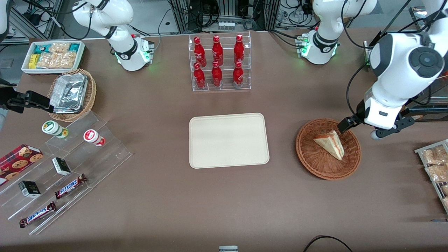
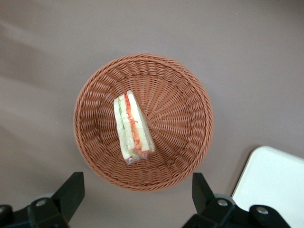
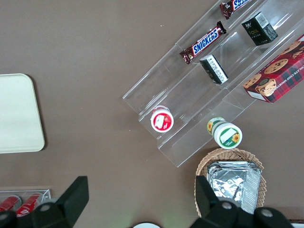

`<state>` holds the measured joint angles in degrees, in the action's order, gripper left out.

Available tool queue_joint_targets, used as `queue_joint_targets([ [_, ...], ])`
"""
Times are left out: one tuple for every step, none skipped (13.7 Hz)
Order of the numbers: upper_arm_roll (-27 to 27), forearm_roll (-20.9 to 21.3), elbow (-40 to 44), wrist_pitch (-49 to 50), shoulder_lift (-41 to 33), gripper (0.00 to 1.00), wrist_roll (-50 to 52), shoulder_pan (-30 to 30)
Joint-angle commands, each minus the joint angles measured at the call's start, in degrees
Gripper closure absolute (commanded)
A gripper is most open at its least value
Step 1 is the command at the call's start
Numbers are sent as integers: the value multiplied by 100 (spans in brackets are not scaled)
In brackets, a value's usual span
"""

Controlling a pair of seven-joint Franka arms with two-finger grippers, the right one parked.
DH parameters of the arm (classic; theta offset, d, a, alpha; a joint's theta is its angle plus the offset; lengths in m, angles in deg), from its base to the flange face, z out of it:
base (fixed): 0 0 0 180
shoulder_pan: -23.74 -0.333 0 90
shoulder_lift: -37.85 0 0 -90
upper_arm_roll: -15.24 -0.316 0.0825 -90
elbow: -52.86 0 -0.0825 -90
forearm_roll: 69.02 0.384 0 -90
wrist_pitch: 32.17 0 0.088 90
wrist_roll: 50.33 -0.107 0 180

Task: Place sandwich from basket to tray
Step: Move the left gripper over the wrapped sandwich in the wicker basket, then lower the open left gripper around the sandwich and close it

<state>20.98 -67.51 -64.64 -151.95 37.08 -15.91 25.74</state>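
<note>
The sandwich (image 1: 330, 143) (image 2: 133, 126), a white-bread wedge with red and green filling, lies in the round reddish-brown wicker basket (image 1: 315, 164) (image 2: 180, 95). My gripper (image 1: 350, 126) (image 2: 137, 194) hovers above the basket's rim on the side toward the working arm's end. It is open, its black fingers (image 2: 71, 190) spread wide with nothing between them. The cream tray (image 1: 229, 140) (image 2: 275, 185) lies bare at the table's middle, beside the basket.
A clear rack of red bottles (image 1: 219, 63) stands farther from the camera than the tray. Snack packets (image 1: 435, 164) lie at the working arm's end. Acrylic steps with Snickers bars (image 1: 70, 185), a foil-filled tan basket (image 1: 71, 94) and a white bin (image 1: 52, 56) sit toward the parked arm's end.
</note>
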Motion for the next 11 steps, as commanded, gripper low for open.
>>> queue_joint_targets([
  [-39,-55,-702,-641,-231,0,609,56],
  [-39,-55,-817,-747,-204,0,689,56],
  [-39,-47,-844,-766,-161,0,785,56],
  [-39,-55,-845,-783,-56,0,917,56],
  [-39,-55,-845,-871,110,0,1049,47],
  [-47,-55,-897,-1063,208,0,1128,29],
  [-47,-55,-1010,-1300,296,0,1190,3],
  [-47,-55,-1090,-1459,366,0,1234,3],
  [-47,-55,-1186,-1643,437,0,1278,3],
  [-47,-55,-1257,-1836,516,0,1418,3],
  [-47,-55,-1284,-1995,647,0,1524,3],
])
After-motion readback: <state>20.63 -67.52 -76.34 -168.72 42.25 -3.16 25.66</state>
